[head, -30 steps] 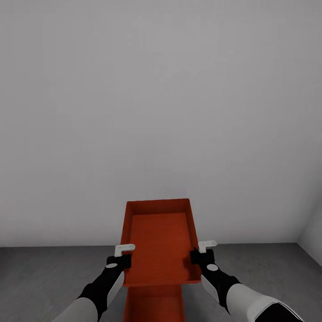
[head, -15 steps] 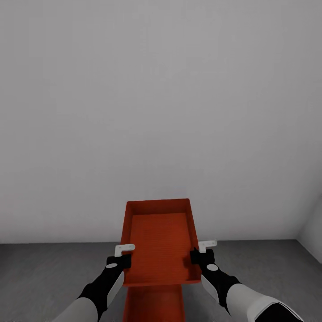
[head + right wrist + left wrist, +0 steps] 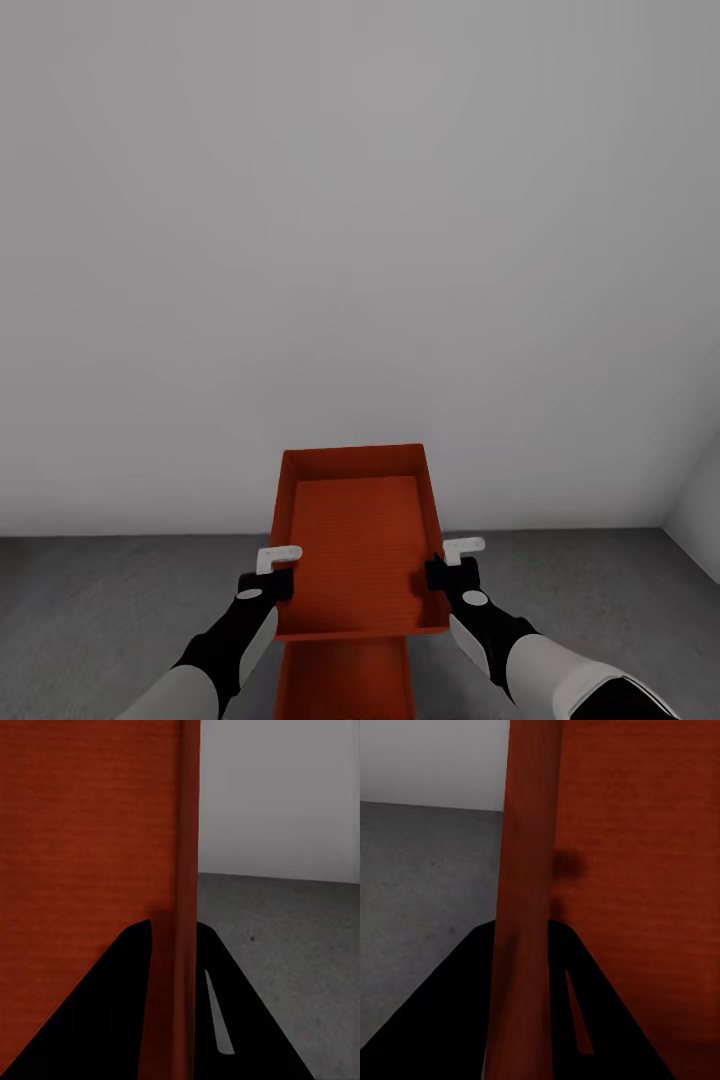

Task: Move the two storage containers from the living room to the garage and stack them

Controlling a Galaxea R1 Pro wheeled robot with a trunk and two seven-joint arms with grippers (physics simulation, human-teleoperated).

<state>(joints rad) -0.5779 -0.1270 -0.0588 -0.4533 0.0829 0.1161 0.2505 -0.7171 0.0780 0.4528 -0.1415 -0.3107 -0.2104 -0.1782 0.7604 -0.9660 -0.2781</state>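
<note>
Almost nothing has changed: the left gripper (image 3: 268,578) and right gripper (image 3: 447,568) still clench the upper container (image 3: 358,540) above the lower container (image 3: 345,680), so stacking remains undone.

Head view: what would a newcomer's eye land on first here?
An orange-red storage container held up centrally before a plain white wall, its side walls clamped by the left gripper and right gripper. Below it, part of a second container appears near the dark grey floor.
</note>
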